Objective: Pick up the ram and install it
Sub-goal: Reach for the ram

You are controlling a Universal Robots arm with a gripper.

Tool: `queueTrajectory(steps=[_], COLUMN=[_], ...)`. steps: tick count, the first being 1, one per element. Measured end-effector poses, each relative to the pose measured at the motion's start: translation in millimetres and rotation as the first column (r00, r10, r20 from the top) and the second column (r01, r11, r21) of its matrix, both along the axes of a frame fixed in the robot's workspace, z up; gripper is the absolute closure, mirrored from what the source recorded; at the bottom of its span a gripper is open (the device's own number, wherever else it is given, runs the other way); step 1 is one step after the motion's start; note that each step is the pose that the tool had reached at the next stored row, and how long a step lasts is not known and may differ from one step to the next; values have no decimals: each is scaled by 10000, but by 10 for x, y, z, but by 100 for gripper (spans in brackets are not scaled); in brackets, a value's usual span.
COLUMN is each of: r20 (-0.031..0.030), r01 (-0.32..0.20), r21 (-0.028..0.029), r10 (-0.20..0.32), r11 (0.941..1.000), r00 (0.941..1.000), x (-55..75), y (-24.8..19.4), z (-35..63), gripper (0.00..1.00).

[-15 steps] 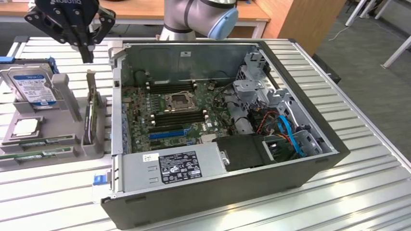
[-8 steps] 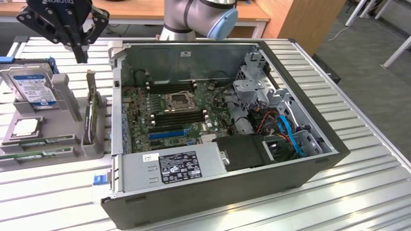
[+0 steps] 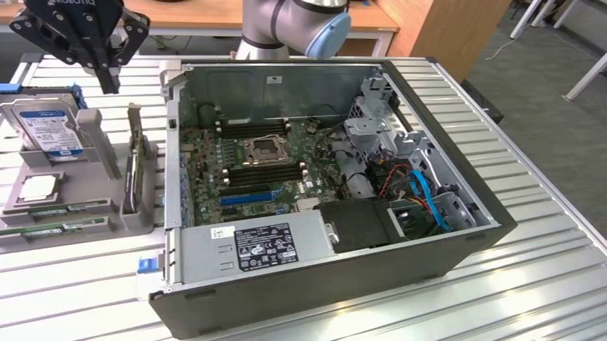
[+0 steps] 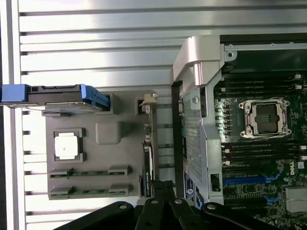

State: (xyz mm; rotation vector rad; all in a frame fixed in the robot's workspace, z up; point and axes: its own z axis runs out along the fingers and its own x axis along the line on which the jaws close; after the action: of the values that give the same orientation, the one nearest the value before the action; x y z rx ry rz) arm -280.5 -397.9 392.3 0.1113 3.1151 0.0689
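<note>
Two green ram sticks stand on edge in the grey holder tray [image 3: 95, 217], one [image 3: 76, 208] just behind the other [image 3: 59, 229]; the wrist view has them side by side [image 4: 88, 172] [image 4: 88, 191]. My gripper [image 3: 107, 84] hangs high over the tray's right side, near the expansion card, well clear of the ram. Its black fingers are shut with nothing between them, and the fingertips [image 4: 163, 194] meet beside the tray's edge. The open computer case [image 3: 313, 284] holds the motherboard, with dark memory slots [image 3: 266, 174] on either side of the processor socket [image 3: 263, 149].
On the tray stand a blue-labelled hard drive [image 3: 47, 128], a silver processor chip [image 3: 38, 187] and an expansion card on edge [image 3: 135, 167]. The case's metal wall [image 3: 172, 142] rises between tray and motherboard. Cables and a drive cage [image 3: 417, 192] fill the case's far side.
</note>
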Motion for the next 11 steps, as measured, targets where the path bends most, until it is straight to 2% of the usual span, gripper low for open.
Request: queueTrajectory(steps=[11], r20=[-1], r01=[-18], r21=[-1], r10=[18], r11=[10000], r00=[10000], x=[-173], y=[4], z=[-4], gripper=[90])
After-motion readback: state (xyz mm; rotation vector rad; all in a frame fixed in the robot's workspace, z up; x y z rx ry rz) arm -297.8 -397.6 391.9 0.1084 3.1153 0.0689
